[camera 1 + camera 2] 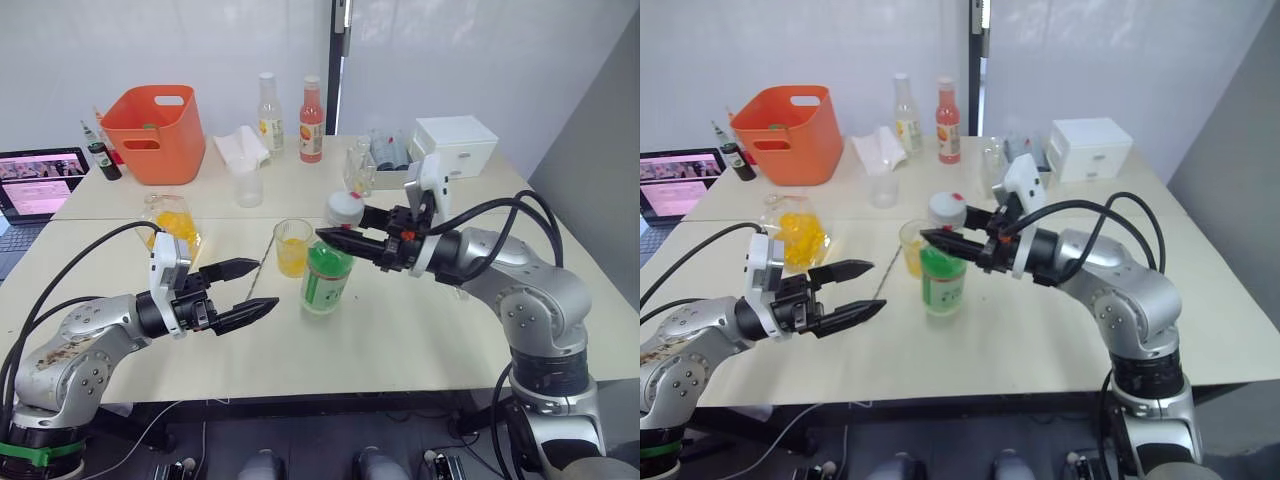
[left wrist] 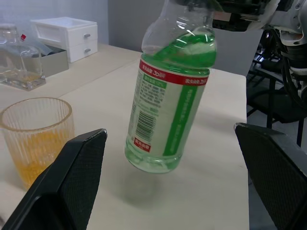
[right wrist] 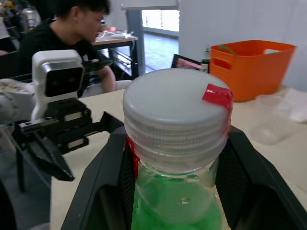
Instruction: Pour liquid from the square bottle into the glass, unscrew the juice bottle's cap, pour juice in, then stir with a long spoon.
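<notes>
Right gripper (image 1: pixel 335 240) clamps the juice bottle (image 1: pixel 326 277) at its neck, just under the cap (image 3: pixel 175 120). Bottle lifted off the bench, long axis tilted, base swung away from the front edge, beside the glass (image 1: pixel 292 247). Left gripper (image 1: pixel 258 288) gapes wide, empty.

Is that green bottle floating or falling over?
Not falling. The juice bottle hangs tilted, its base off the table, with the right gripper clamped at its neck under the cap. The left gripper waits open nearby. Nothing looks spilled.
</notes>
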Robot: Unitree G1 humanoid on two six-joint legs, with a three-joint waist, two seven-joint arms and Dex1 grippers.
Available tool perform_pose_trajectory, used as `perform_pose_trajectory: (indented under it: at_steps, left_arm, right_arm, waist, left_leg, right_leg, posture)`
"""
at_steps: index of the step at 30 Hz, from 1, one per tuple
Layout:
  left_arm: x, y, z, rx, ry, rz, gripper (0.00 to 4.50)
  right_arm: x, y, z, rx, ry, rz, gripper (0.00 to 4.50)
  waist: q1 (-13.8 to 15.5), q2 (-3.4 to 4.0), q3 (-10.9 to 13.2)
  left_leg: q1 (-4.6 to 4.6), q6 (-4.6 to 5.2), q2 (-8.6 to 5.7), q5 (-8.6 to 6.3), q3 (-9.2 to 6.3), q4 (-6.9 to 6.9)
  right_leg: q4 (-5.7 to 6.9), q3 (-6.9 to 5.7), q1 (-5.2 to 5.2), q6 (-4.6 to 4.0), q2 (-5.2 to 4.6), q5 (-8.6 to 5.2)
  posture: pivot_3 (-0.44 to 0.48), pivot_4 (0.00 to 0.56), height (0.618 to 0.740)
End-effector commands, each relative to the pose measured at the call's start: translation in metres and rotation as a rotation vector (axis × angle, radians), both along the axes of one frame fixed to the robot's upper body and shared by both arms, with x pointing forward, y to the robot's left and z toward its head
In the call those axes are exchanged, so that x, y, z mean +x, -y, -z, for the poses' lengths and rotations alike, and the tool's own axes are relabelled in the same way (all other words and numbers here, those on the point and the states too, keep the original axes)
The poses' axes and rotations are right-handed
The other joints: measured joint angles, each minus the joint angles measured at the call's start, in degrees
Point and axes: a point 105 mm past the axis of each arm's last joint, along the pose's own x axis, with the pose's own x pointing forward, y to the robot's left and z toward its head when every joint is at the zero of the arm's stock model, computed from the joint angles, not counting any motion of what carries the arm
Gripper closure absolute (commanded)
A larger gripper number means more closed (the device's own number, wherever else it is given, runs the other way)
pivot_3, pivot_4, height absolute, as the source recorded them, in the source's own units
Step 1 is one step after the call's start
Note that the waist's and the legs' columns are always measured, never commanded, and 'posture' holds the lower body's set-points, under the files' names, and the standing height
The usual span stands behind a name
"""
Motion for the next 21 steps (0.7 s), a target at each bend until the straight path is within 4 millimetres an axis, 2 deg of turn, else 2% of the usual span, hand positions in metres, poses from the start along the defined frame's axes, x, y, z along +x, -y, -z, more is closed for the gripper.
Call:
perform_pose_trajectory:
  at_steps: [1, 10, 20, 21]
  left_arm:
    - [-0.002, -0.003, -0.009, 0.013, 0.050, 0.011, 0.00]
    - [-0.004, -0.003, -0.006, 0.029, 0.042, 0.034, 0.00]
    - [-0.006, -0.002, -0.002, 0.051, 0.031, 0.052, 0.00]
    - [-0.006, -0.002, -0.002, 0.051, 0.031, 0.053, 0.00]
  right_arm:
    - [-0.015, -0.008, -0.013, 0.000, 0.104, -0.087, 2.81]
    - [-0.004, -0.025, 0.019, -0.112, 0.135, -0.142, 2.81]
    - [0.003, -0.027, 0.037, -0.156, 0.093, -0.118, 2.81]
    - [0.003, -0.026, 0.038, -0.155, 0.088, -0.116, 2.31]
  waist:
    - [0.2, -0.01, 0.0]
    - [0.3, -0.02, 0.0]
    - [0.5, -0.02, 0.0]
    - [0.5, -0.02, 0.0]
  left_leg:
    - [-0.01, 0.00, 0.00, 0.00, 0.01, 0.00]
    - [0.00, 0.00, 0.00, 0.00, 0.04, 0.00]
    - [0.03, 0.00, 0.01, 0.00, 0.04, 0.00]
    - [0.03, 0.00, 0.01, 0.00, 0.04, 0.00]
  right_leg:
    - [0.00, 0.00, -0.01, 0.00, 0.00, 0.00]
    - [0.01, 0.00, -0.04, -0.01, 0.08, 0.00]
    - [0.02, 0.00, -0.02, -0.01, 0.07, 0.00]
    - [0.03, 0.00, -0.02, -0.01, 0.07, 0.00]
  posture:
    - [0.000, 0.150, 0.715]
    - [0.000, 0.150, 0.715]
    - [0.000, 0.150, 0.715]
    - [0.000, 0.150, 0.715]
